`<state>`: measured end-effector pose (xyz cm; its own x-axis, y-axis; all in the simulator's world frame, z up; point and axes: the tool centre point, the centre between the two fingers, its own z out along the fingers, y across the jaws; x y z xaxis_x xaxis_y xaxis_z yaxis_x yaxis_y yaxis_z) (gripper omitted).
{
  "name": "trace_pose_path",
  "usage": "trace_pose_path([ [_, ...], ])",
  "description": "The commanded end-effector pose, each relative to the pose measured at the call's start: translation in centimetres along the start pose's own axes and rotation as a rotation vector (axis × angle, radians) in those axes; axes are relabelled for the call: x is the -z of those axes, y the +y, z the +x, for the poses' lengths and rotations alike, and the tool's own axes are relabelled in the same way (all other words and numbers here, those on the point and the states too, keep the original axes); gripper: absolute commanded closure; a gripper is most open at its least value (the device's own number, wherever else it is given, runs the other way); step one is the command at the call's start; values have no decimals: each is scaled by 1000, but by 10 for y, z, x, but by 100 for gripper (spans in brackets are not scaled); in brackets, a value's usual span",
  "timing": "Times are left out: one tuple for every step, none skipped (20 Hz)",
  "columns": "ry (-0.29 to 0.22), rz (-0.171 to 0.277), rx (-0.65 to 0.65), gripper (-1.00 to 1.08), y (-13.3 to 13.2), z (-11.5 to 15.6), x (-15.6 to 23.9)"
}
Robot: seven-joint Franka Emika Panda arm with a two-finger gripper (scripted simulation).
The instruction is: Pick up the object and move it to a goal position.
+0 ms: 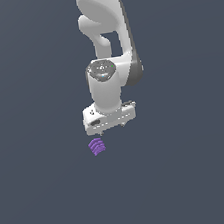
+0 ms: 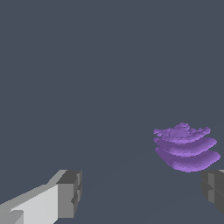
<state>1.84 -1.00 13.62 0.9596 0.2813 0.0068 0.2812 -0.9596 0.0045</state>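
**Item 1. Object** (image 1: 96, 146). Small purple lump of stacked, ridged layers, much smaller than the tool above it. It lies on the plain dark surface (image 1: 45, 194), just below the gripper and slightly toward the exterior view's left of it. No bench edge or corner shows in either view, so its place cannot be tied to one. In the wrist view the object (image 2: 186, 146) sits beyond the fingertips and close to one of them, off the middle of the gap. Nothing touches it.

**Item 2. Gripper** (image 1: 111, 128). White hand on the Panda arm (image 1: 102, 19), pointing down at the surface. Fingers are spread wide with nothing between them; the wrist view shows one dark pad (image 2: 70, 192) on one side and the other cut off at the frame edge. Judged purpose of the pose: an approach for a grasp from above, with the fingers parted so as to straddle the lump. The offset suggests a sideways correction is needed before descent.

**Item 3. Hidden or unclear.**
- Fingers show in the exterior view only as short stubs under the hand.
- Height of the fingertips above the surface cannot be judged.
- No goal marker is visible in either view.
- The arm's base is out of frame.
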Motion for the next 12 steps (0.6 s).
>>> trace_pose_path([
  [-1,1,43,-92,16,0,-8],
  [-2,1,60,-92,22,-1,-11],
  [-2,1,76,-92,28,-1,-15],
  [-3,2,92,-92,34,-1,-18],
  [-3,2,108,-92,40,-2,-21],
  [-4,2,122,-92,45,-2,-24],
  [-4,3,135,-92,50,-3,-27],
  [-4,3,148,-92,55,-4,-29],
  [-5,3,160,-92,59,-4,-32],
  [-5,3,171,-92,63,-5,-34],
  [-5,4,180,-92,67,-5,-36],
  [-5,4,190,-92,70,-6,-38],
])
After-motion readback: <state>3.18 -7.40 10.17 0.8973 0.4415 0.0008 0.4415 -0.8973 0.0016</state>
